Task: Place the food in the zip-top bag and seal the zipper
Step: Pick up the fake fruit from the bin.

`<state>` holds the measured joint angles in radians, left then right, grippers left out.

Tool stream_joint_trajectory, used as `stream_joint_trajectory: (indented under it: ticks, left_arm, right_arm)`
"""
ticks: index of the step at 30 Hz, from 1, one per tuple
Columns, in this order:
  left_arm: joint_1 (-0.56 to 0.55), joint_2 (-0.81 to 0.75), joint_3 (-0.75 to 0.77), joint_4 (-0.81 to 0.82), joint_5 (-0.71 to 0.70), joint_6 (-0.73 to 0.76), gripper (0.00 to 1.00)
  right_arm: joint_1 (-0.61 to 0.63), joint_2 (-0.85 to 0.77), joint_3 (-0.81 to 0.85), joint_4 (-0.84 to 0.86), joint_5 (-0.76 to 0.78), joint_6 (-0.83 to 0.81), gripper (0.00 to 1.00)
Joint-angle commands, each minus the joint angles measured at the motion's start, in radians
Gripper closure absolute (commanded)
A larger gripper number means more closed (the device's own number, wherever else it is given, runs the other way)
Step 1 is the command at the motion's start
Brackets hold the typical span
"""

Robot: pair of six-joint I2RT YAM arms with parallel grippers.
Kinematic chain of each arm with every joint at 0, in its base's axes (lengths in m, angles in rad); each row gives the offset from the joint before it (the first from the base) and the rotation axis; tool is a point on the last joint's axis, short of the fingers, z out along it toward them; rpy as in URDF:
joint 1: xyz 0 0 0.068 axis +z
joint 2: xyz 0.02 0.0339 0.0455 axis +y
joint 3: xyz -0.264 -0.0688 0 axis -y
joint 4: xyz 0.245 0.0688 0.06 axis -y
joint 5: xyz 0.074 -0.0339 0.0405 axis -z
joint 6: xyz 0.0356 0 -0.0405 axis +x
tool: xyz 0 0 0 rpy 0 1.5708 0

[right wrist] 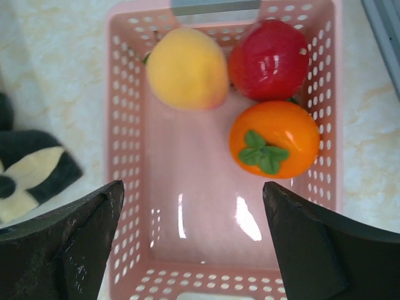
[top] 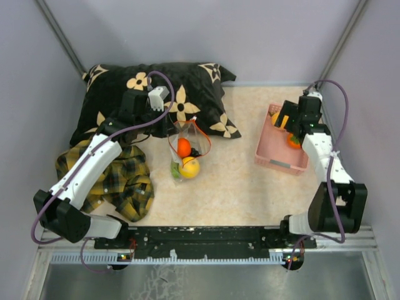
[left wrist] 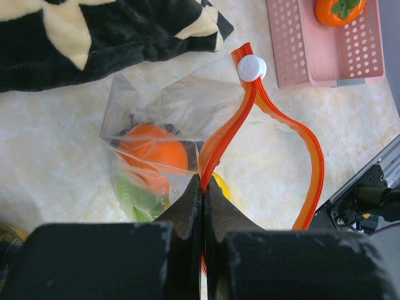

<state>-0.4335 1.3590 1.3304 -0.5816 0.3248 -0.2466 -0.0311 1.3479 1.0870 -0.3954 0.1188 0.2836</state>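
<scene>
The clear zip-top bag (top: 187, 150) stands mid-table with its mouth open. An orange (left wrist: 153, 153), a green piece (left wrist: 134, 194) and a yellow lemon (left wrist: 220, 185) show in or behind it. My left gripper (left wrist: 203, 181) is shut on the red-orange zipper (left wrist: 250, 106), below its white slider (left wrist: 252, 67). My right gripper (right wrist: 192, 187) is open and empty above the pink basket (right wrist: 125, 125). The basket holds a yellow-orange fruit (right wrist: 186, 69), a red apple (right wrist: 269, 59) and an orange with a green leaf (right wrist: 275, 140).
A black flower-patterned pillow (top: 156, 94) lies at the back left, right behind the bag. A yellow-black plaid cloth (top: 125, 178) lies at the front left under the left arm. The basket (top: 278, 159) sits at the right, near the side wall.
</scene>
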Motion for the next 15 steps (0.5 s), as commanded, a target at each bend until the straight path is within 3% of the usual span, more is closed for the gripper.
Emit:
stream_joint_trajectory:
  ticks: [1,15]
  left_arm:
    - [0.008,-0.018,-0.005,0.039,0.003,0.004,1.00]
    - [0.007,-0.011,-0.004,0.039,0.015,0.003,1.00]
  right_arm:
    - [-0.080,0.087,0.018,0.116,-0.007,0.007,0.07]
    - [-0.170,0.336,0.141,0.122,0.013,-0.077,0.06]
